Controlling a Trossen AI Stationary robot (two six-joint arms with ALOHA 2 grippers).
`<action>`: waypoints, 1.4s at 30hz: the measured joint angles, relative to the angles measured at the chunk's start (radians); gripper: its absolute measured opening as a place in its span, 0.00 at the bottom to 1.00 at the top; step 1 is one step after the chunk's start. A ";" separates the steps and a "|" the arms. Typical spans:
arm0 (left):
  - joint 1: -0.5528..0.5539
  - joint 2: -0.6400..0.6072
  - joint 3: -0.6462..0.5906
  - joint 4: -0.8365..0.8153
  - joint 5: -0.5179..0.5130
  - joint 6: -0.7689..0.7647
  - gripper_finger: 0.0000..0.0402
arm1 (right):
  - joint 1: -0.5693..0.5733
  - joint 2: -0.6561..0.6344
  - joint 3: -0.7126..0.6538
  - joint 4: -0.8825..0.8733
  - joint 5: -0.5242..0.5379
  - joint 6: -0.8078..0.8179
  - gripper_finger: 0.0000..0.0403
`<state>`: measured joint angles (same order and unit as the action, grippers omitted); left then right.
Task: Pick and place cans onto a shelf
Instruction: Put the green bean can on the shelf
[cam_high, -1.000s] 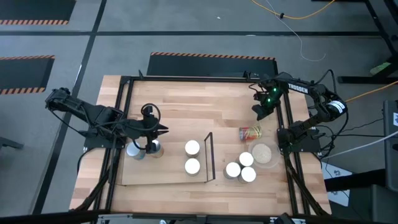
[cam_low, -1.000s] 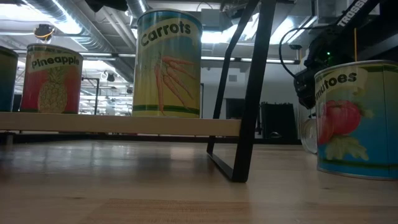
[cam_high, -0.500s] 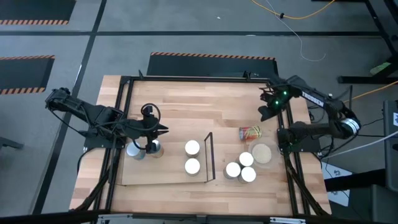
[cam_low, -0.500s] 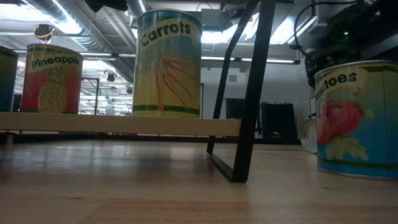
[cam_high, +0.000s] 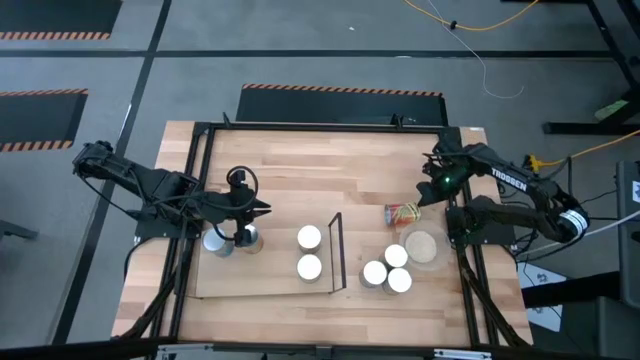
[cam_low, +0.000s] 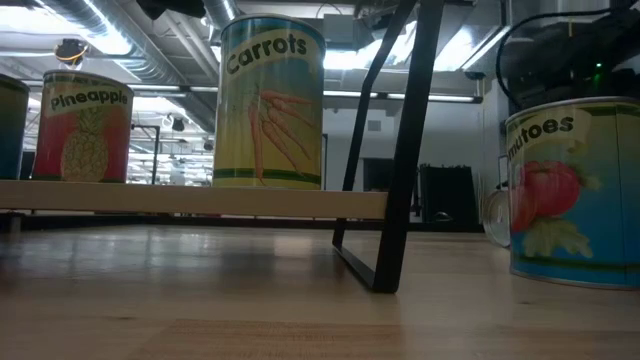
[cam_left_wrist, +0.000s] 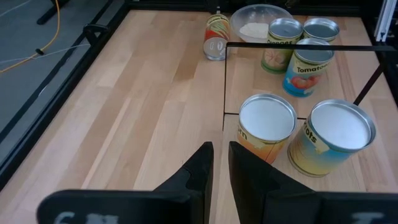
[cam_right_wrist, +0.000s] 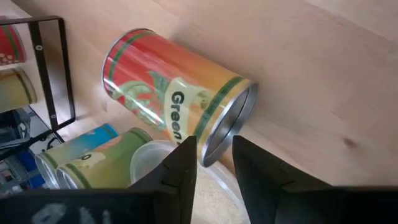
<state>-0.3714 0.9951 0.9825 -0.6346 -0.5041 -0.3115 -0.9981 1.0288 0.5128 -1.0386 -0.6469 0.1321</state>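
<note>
The shelf (cam_high: 270, 285) is a pale board with a black upright frame (cam_high: 335, 250). Two cans (cam_high: 309, 237) (cam_high: 309, 267) stand on it near the frame, and two more (cam_high: 218, 242) (cam_high: 248, 238) stand at its left end. My left gripper (cam_high: 258, 210) hovers above those two, slightly open and empty (cam_left_wrist: 216, 163). Right of the frame stand three cans (cam_high: 390, 270). A red-and-yellow can (cam_high: 403, 212) lies on its side. My right gripper (cam_high: 430, 193) hangs open just above that can's silvery end (cam_right_wrist: 231, 134), touching nothing.
A beige dish (cam_high: 423, 246) sits right of the lying can, against the standing group. The table's black rails (cam_high: 460, 230) run along both sides. In the low view, the Carrots can (cam_low: 272, 100) and Pineapple can (cam_low: 85, 125) stand on the shelf and the Tomatoes can (cam_low: 575, 190) beside it.
My right gripper has moved a little toward the near edge, tipping more steeply down, and now hangs by the lying can. Its finger gap is unchanged. No can has moved.
</note>
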 joint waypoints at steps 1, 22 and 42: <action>0.000 0.000 0.000 0.000 0.000 0.000 0.11 | 0.000 0.001 -0.005 0.010 -0.002 0.001 0.27; 0.000 0.000 0.000 0.000 0.000 0.000 0.11 | 0.000 0.003 -0.048 0.127 -0.071 0.076 0.27; 0.000 0.000 0.000 0.000 0.000 0.000 0.11 | 0.000 0.091 -0.048 0.139 -0.087 0.095 0.27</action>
<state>-0.3714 0.9951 0.9823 -0.6350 -0.5041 -0.3115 -0.9984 1.1203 0.4648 -0.8993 -0.7338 0.2269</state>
